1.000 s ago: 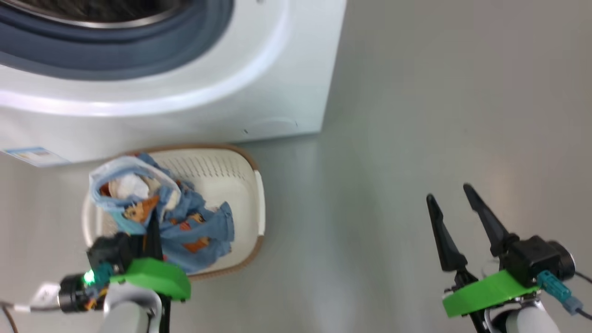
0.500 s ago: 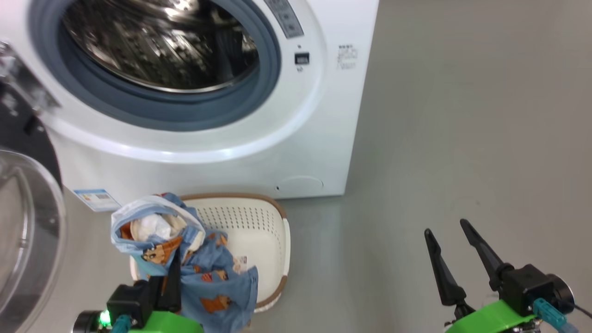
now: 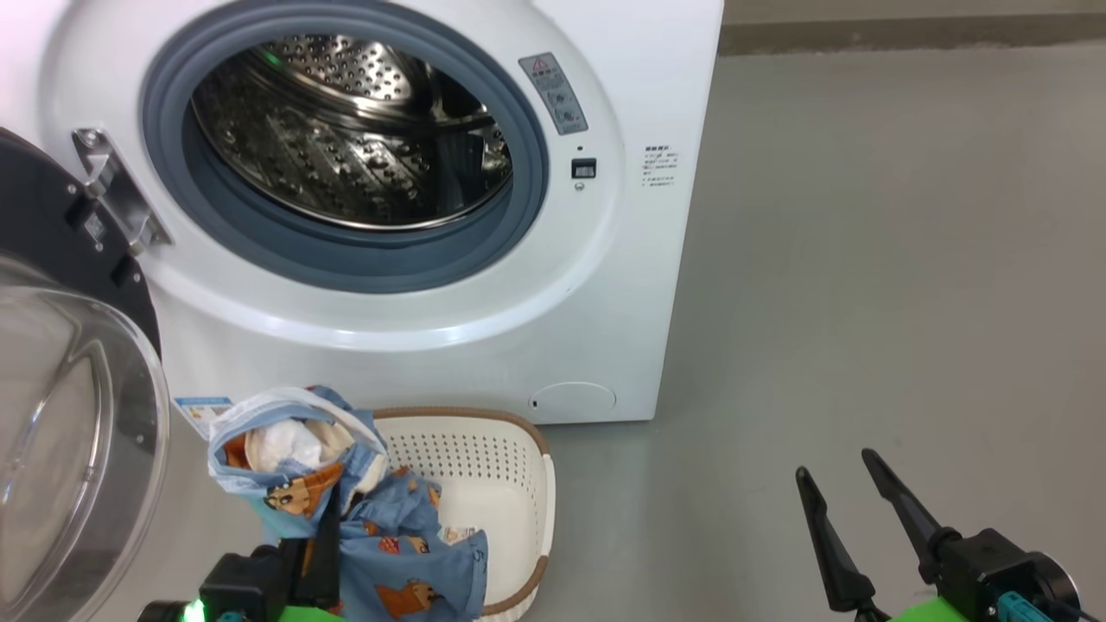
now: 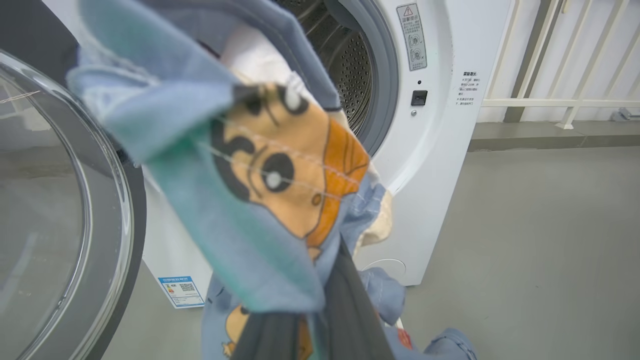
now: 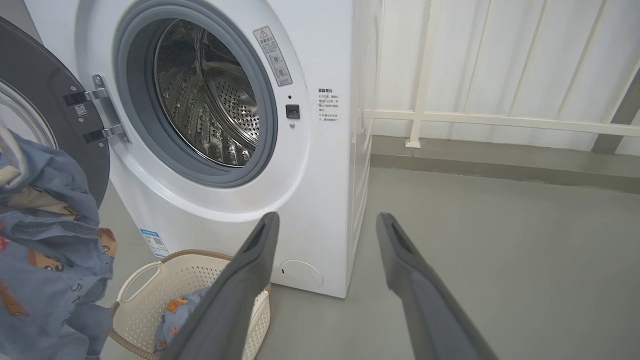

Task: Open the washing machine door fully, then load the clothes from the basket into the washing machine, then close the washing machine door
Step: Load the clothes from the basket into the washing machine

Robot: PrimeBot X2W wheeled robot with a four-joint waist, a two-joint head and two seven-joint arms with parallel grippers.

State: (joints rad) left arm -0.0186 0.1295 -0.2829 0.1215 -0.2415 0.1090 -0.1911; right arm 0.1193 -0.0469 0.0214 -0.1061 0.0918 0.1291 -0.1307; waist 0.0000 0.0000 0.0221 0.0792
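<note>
The left gripper (image 3: 324,527) has its fingertips buried in fabric, and its body is cut off at the bottom edge. Its fingers are clamped on the clothes (image 3: 289,458), which are raised above the left end of the basket (image 3: 527,484) with fabric trailing inside. The washing machine door (image 3: 86,432) stands open at left, partly out of frame. The drum (image 3: 346,147) mouth lies open above. The right gripper (image 3: 835,466) has its fingers apart, over bare floor (image 3: 864,259).

The white washer (image 3: 639,285) stands on the floor with its steel drum showing and its door (image 3: 86,449), black-rimmed around a clear glass bowl, swung wide open to the left on its hinge. The cream basket (image 3: 527,466) sits on the floor just before the washer. A light-blue bundle (image 3: 289,471) printed with orange cartoon figures hangs lifted over the basket's left end, and a second bundle (image 5: 176,311) lies inside.
</note>
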